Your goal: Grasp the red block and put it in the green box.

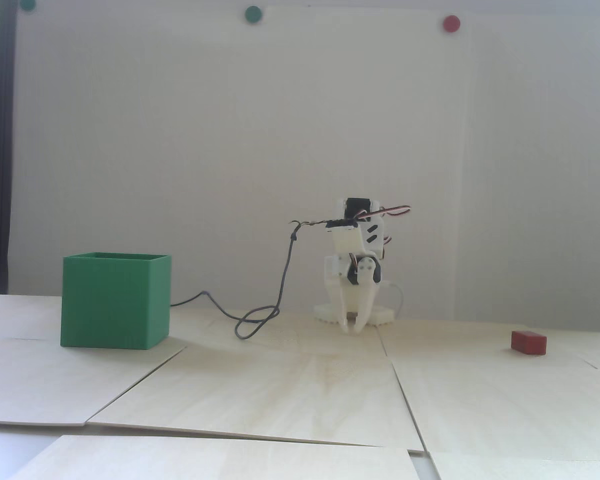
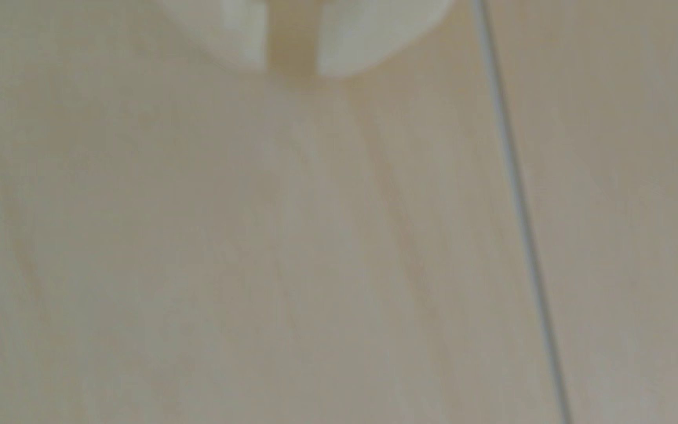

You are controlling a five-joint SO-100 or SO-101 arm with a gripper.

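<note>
The red block (image 1: 528, 342) lies on the wooden boards at the far right of the fixed view. The green box (image 1: 115, 300) stands at the left with its top open. Between them the white arm sits folded over its base, and my gripper (image 1: 354, 327) points straight down just above the boards, far from both. Its white fingers (image 2: 353, 45) show blurred at the top of the wrist view with a narrow gap and nothing between them. Neither block nor box appears in the wrist view.
A grey cable (image 1: 260, 320) loops on the boards between the box and the arm's base (image 1: 330, 314). A seam between boards (image 2: 521, 212) runs down the right of the wrist view. Round magnets, green (image 1: 253, 14) and red (image 1: 451, 23), sit on the white wall behind.
</note>
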